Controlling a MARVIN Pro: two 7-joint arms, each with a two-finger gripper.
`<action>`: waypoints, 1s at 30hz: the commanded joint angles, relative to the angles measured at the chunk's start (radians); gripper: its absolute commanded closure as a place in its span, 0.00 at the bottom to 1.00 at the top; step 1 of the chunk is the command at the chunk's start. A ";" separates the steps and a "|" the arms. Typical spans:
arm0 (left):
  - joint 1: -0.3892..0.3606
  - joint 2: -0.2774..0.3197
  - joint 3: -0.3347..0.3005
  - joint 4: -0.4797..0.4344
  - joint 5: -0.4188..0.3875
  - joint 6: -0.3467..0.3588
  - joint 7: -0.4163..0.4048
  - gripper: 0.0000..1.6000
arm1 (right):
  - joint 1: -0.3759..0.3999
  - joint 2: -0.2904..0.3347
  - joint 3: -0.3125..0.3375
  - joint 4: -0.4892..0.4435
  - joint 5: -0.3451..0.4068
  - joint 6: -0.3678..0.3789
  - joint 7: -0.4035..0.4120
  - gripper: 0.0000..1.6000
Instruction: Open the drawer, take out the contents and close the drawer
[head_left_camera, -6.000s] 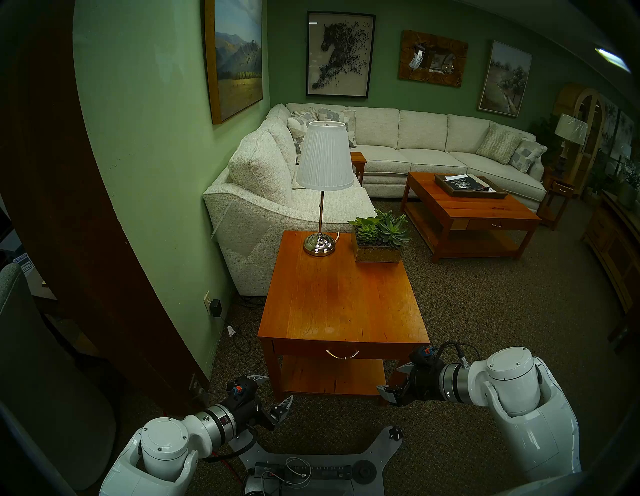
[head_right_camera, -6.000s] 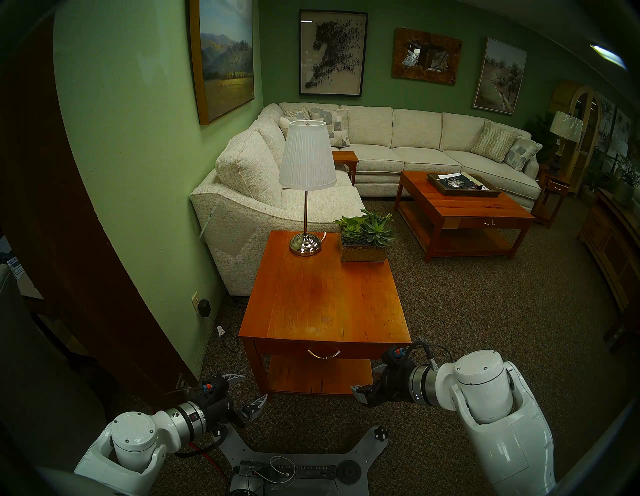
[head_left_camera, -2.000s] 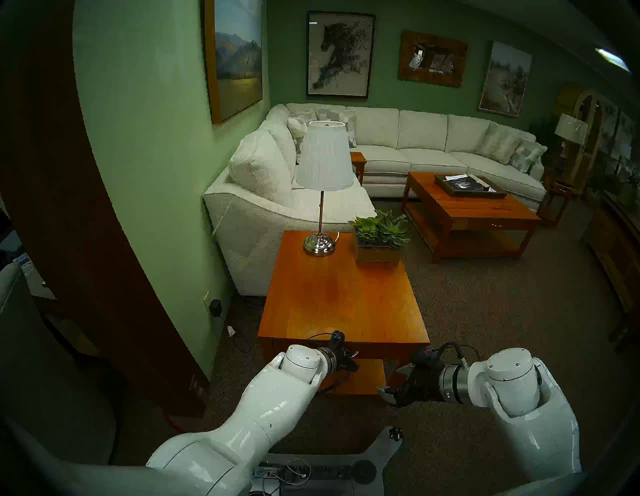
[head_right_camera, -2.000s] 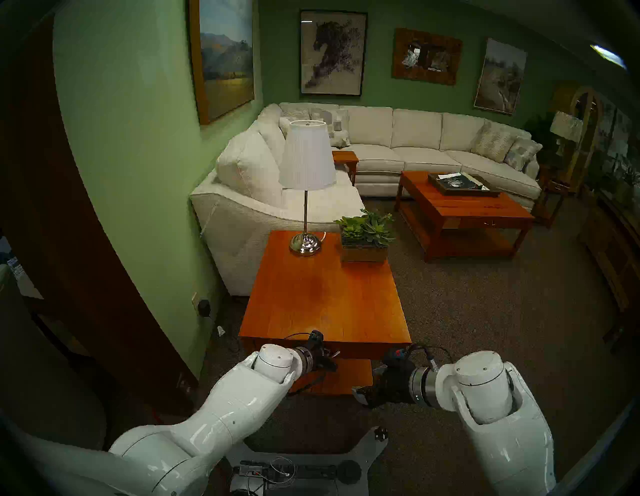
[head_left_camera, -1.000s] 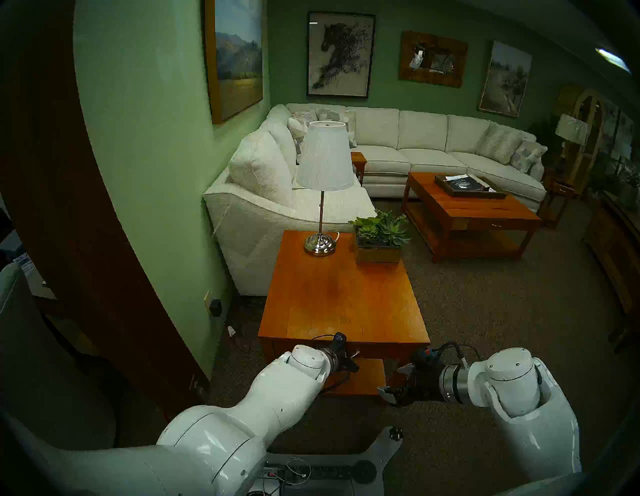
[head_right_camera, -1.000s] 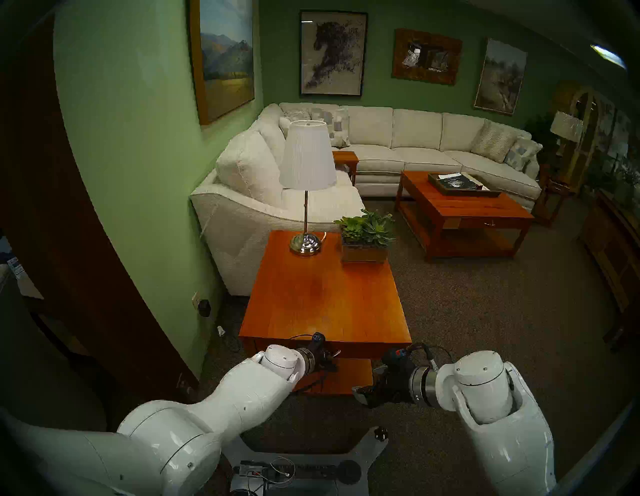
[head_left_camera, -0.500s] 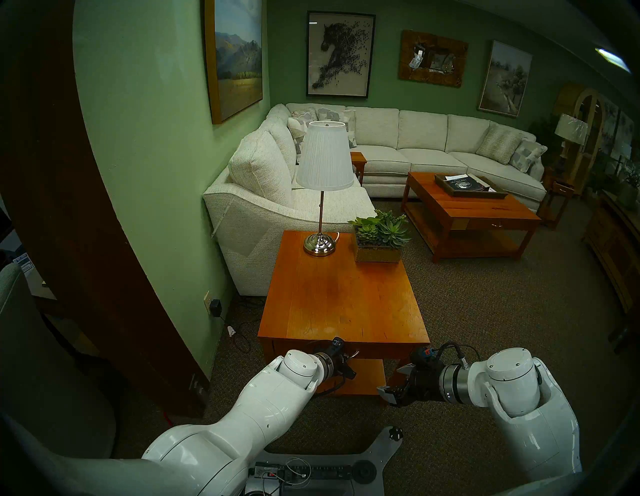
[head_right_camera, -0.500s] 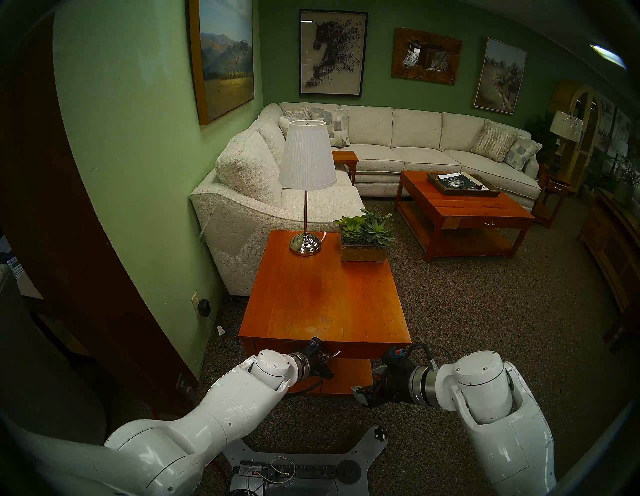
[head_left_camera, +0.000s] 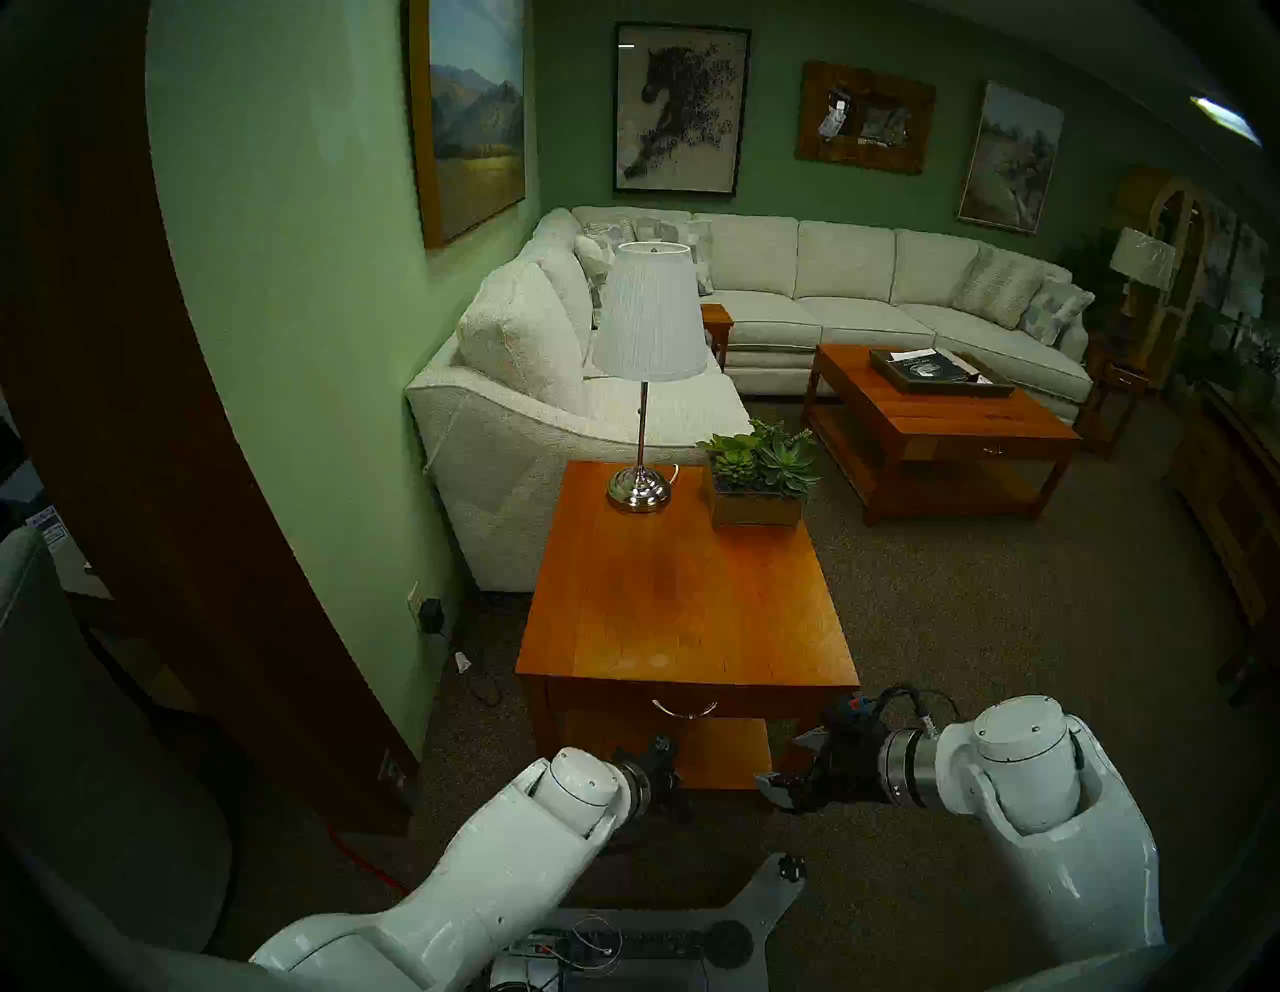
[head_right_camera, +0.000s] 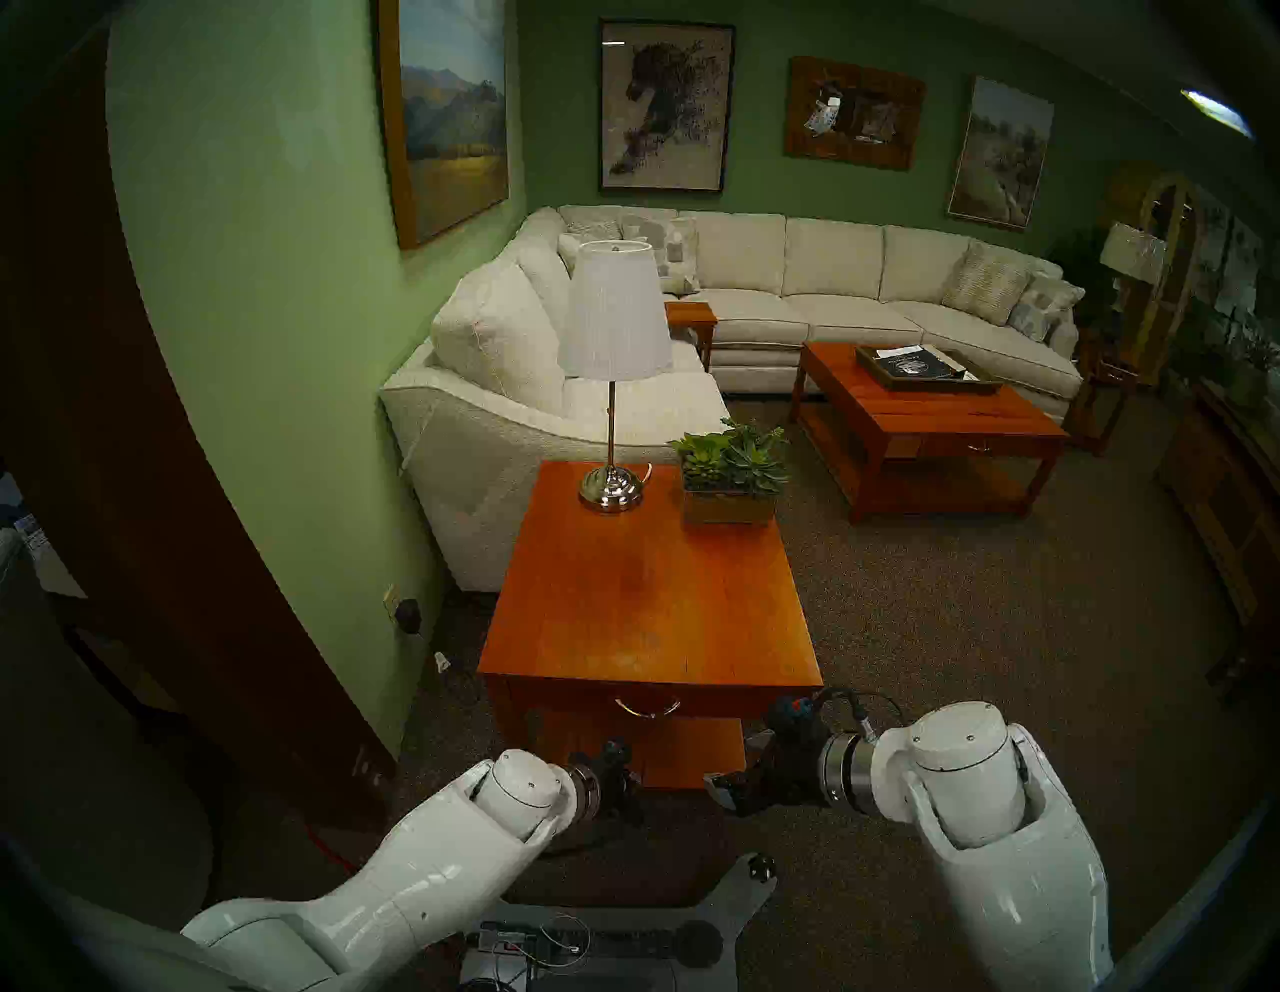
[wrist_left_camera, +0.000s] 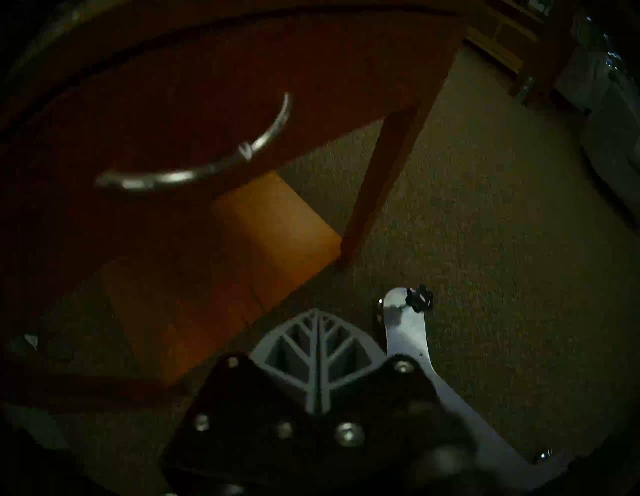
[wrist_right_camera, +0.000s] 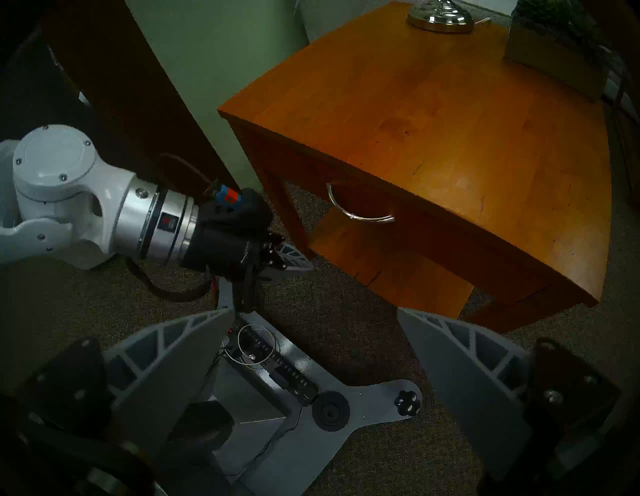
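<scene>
Hanging below the drawer (head_left_camera: 686, 698) and its silver bail handle (wrist_right_camera: 360, 207), the left gripper (wrist_right_camera: 294, 259) is pinched together, holding nothing; the right gripper (wrist_right_camera: 311, 346) gapes wide.

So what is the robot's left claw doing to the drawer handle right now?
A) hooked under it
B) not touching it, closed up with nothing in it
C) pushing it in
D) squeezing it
B: the left gripper is shut on nothing, off to the side and lower than the silver handle of the closed drawer.
</scene>
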 joint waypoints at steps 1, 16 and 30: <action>0.027 0.012 -0.017 -0.115 -0.024 -0.016 -0.018 1.00 | 0.007 0.001 0.001 -0.026 0.002 -0.001 0.002 0.00; 0.049 0.021 -0.055 -0.300 -0.046 0.033 -0.014 1.00 | 0.008 0.002 0.001 -0.025 0.003 -0.001 0.001 0.00; -0.039 -0.033 -0.047 -0.217 -0.001 0.063 0.081 1.00 | 0.007 0.002 0.000 -0.026 0.004 -0.001 0.000 0.00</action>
